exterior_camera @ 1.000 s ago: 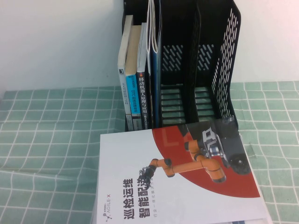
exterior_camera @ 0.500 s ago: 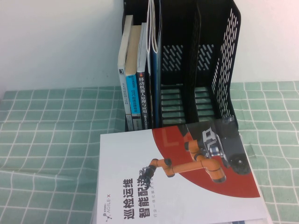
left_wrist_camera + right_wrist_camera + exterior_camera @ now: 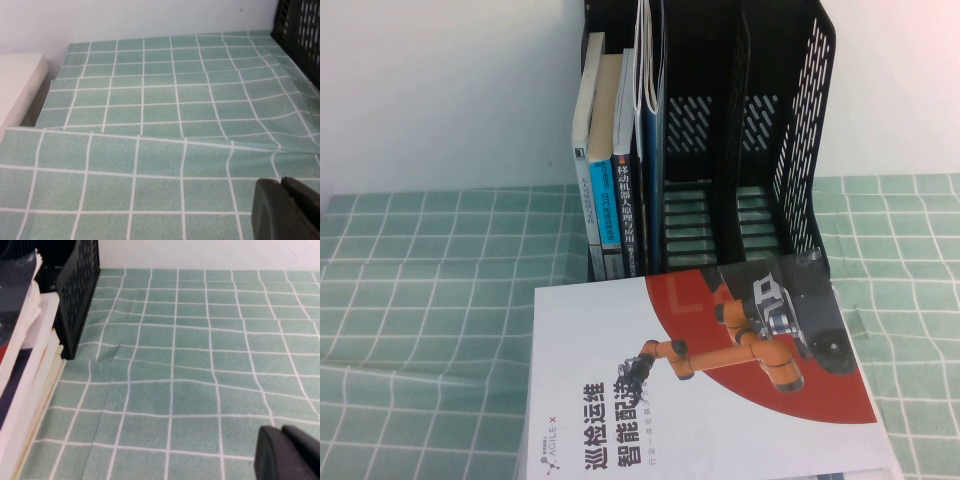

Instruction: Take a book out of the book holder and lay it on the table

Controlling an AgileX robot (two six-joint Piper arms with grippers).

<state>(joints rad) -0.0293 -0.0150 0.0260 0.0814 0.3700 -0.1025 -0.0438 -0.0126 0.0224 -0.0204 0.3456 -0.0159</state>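
The black book holder (image 3: 760, 150) stands at the back of the table (image 3: 420, 300). A tall thin dark blue book (image 3: 653, 150) stands upright in its left compartment, edge-on, cover hidden. Neither gripper shows in the high view. My left gripper (image 3: 280, 184) is shut and empty, low over bare cloth (image 3: 150, 125) left of the holder (image 3: 300, 30). My right gripper (image 3: 281, 430) is shut and empty over the cloth (image 3: 200, 365) right of the holder (image 3: 80, 295).
Thick books with blue and pale spines (image 3: 605, 170) fill the holder's left compartment. A white-and-red book picturing an orange robot arm (image 3: 700, 390) lies flat before the holder, on a stack whose edges show in the right wrist view (image 3: 25, 370). A pale block (image 3: 17, 80) sits at the cloth's left edge.
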